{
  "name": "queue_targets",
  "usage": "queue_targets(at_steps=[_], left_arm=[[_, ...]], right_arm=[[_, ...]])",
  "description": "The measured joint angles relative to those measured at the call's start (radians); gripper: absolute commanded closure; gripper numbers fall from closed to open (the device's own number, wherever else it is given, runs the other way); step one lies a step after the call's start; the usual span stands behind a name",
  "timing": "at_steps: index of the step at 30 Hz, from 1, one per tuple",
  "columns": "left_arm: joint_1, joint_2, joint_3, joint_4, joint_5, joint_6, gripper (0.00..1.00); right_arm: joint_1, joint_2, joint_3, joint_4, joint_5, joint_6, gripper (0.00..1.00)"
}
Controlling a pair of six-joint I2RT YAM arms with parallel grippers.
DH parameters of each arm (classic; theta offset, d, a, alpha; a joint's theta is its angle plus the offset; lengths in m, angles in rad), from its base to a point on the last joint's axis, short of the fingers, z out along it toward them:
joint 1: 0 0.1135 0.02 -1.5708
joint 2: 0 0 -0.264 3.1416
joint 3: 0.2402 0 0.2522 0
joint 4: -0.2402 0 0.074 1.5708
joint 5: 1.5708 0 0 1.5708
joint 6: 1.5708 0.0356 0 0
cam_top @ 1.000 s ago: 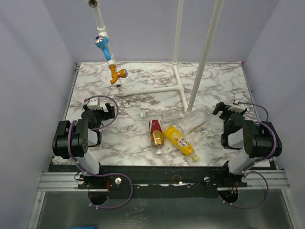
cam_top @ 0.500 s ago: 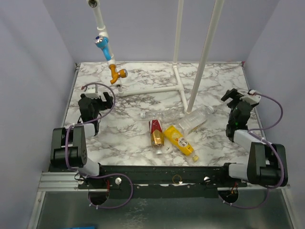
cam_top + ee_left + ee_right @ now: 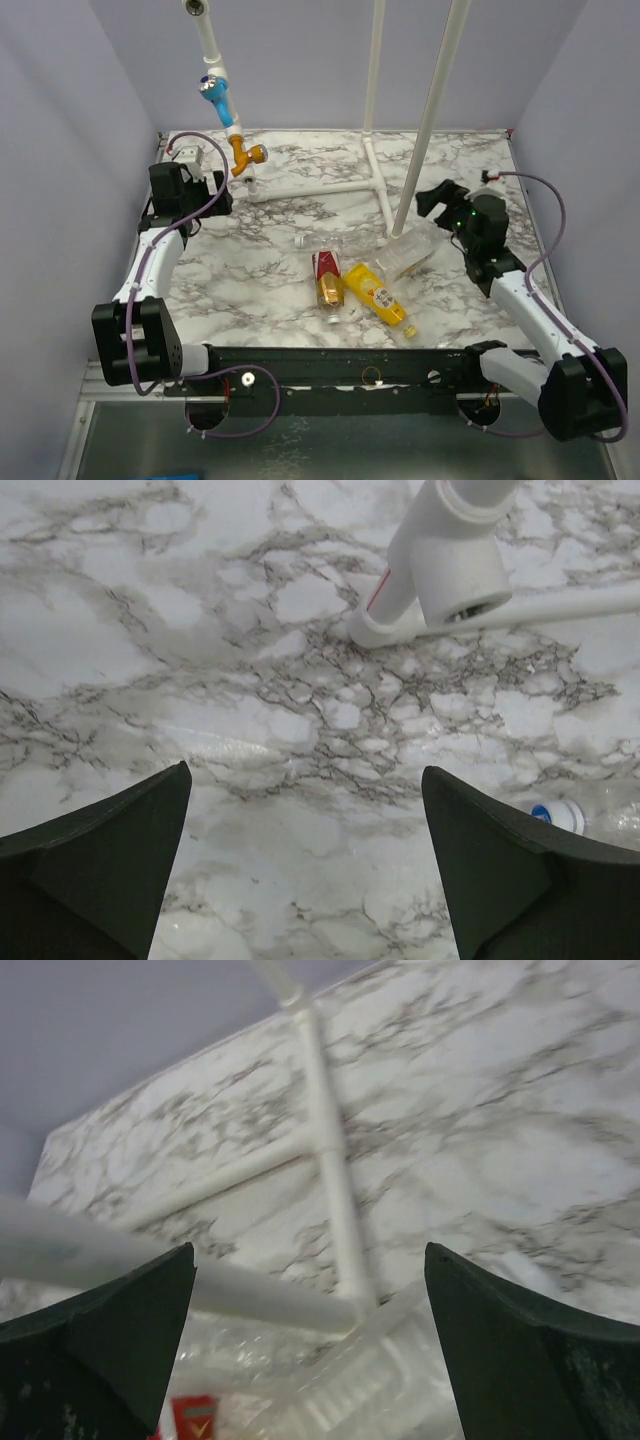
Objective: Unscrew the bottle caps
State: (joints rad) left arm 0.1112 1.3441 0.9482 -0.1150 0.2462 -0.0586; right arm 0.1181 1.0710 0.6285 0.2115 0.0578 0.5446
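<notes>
Top view. Left gripper (image 3: pixel 208 188) sits upper left of frame, near the orange tap (image 3: pixel 246 155). Jaws wide apart, nothing between them. Right gripper (image 3: pixel 433 201) sits right of centre beside the slanted pipe (image 3: pixel 425 130). Jaws also spread, empty.

All four bottles lie flat on the table (image 3: pixel 280 290), clustered at centre and lower centre:
- Slim clear bottle (image 3: pixel 322 243): axis roughly left-right, cap end to the left.
- Brown bottle (image 3: pixel 328 278): axis runs up-down the frame, neck toward the bottom edge.
- Yellow bottle (image 3: pixel 378 294): just beside the brown one, slanting from upper left to lower right, cap at the lower right.
- Wide clear bottle (image 3: pixel 408 252): slanting from lower left to upper right, its upper end at the pipe's foot.

No cap looks off yet, as far as can be told. Task reads as barely begun.

Key relation: the wide clear bottle lies just below and left of the right gripper, upper end pointing toward it. The right arm is plainly the nearer.

Left wrist view: bare marble between the jaws. The blue-and-white cap (image 3: pixel 557 815) peeks in at lower right, just beside the right finger. The slim bottle therefore lies off to that side, not between the jaws.

Right wrist view: the wide clear body fills the lower centre, below the jaw line. Cap not made out here.
</notes>
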Motion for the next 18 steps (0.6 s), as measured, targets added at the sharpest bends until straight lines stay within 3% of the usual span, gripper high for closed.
queue_targets(at_steps=[9, 12, 18], left_arm=[[0.001, -0.088, 0.012, -0.293, 0.023, 0.027, 0.01], [0.001, -0.103, 0.012, -0.332, 0.025, 0.04, 0.01], [0.003, -0.102, 0.014, -0.367, 0.043, 0.076, 0.01]], right_arm=[[0.525, -0.097, 0.031, -0.274, 0.215, -0.036, 0.0], [0.593, -0.106, 0.031, -0.368, 0.274, -0.01, 0.0], [0.615, -0.201, 0.008, -0.478, 0.307, 0.035, 0.0]])
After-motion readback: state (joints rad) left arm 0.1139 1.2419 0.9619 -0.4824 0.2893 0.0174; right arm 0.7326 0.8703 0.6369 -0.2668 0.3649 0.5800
